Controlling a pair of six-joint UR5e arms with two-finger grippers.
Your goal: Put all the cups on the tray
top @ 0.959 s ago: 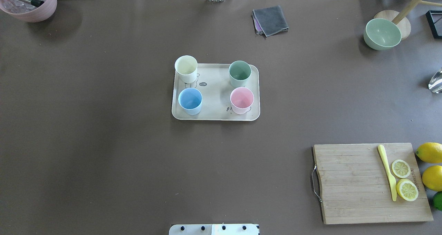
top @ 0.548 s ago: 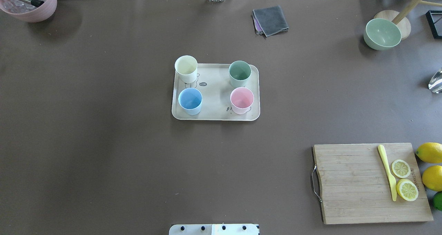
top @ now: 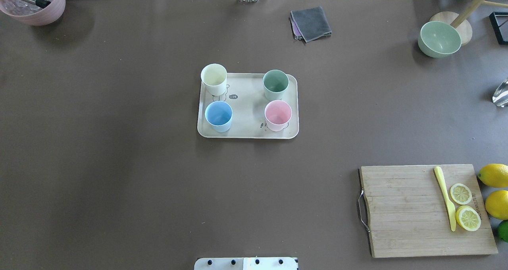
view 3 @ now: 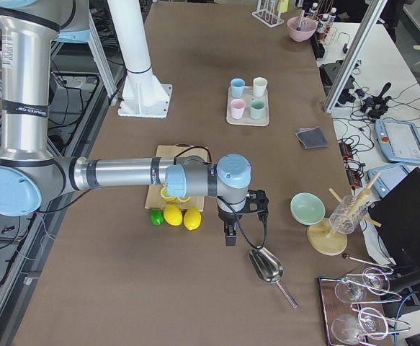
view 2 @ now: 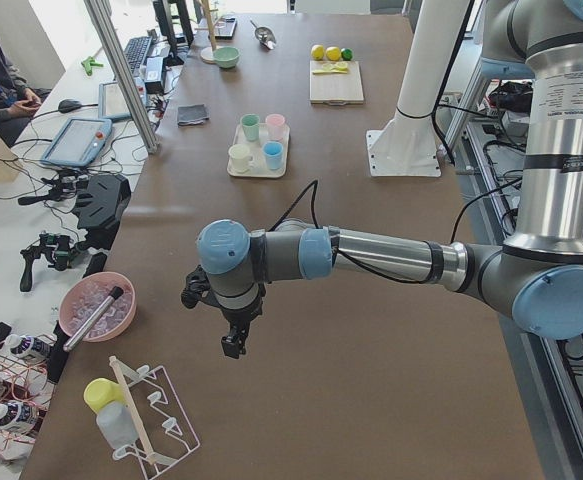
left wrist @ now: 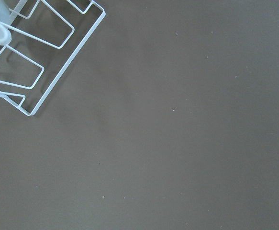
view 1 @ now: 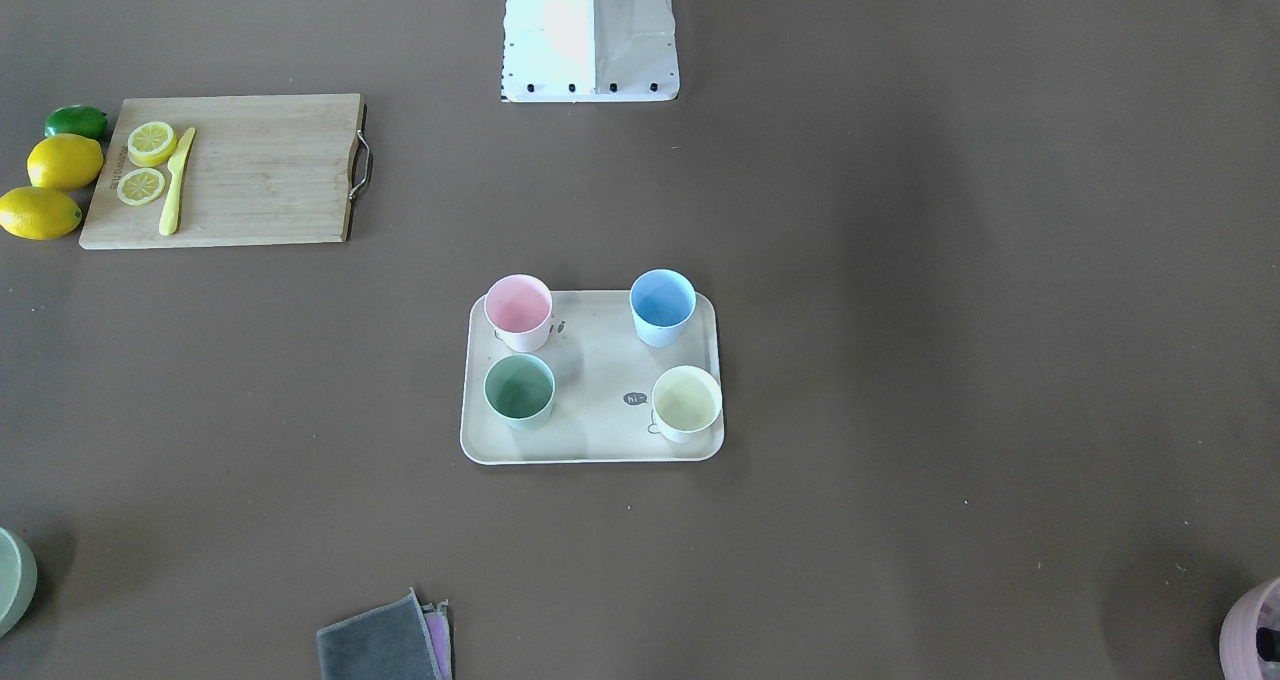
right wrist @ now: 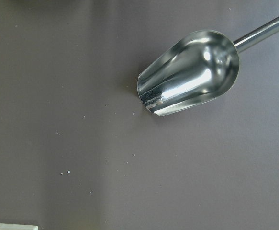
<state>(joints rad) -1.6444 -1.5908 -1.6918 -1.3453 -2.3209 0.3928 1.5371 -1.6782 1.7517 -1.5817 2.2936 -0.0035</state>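
Observation:
The cream tray [top: 248, 113] lies at the table's middle. All four cups stand upright on it: the cream-yellow cup [top: 214, 77], sage green cup [top: 276, 82], light blue cup [top: 218, 115] and pink cup [top: 278, 114]. The front-facing view shows the same tray [view 1: 590, 385] and cups. My left gripper [view 2: 233, 345] shows only in the exterior left view, far from the tray, near the table's left end. My right gripper [view 3: 229, 238] shows in the exterior right view, beside the lemons. I cannot tell whether either is open or shut.
A wooden cutting board [top: 401, 210] with lemon slices and a yellow knife, and whole lemons [top: 494, 174], lie at the near right. A green bowl [top: 439, 38], a grey cloth [top: 310, 23], a pink bowl [top: 37, 4], a metal scoop [right wrist: 189, 72] and a wire rack [left wrist: 34, 52] lie around the edges.

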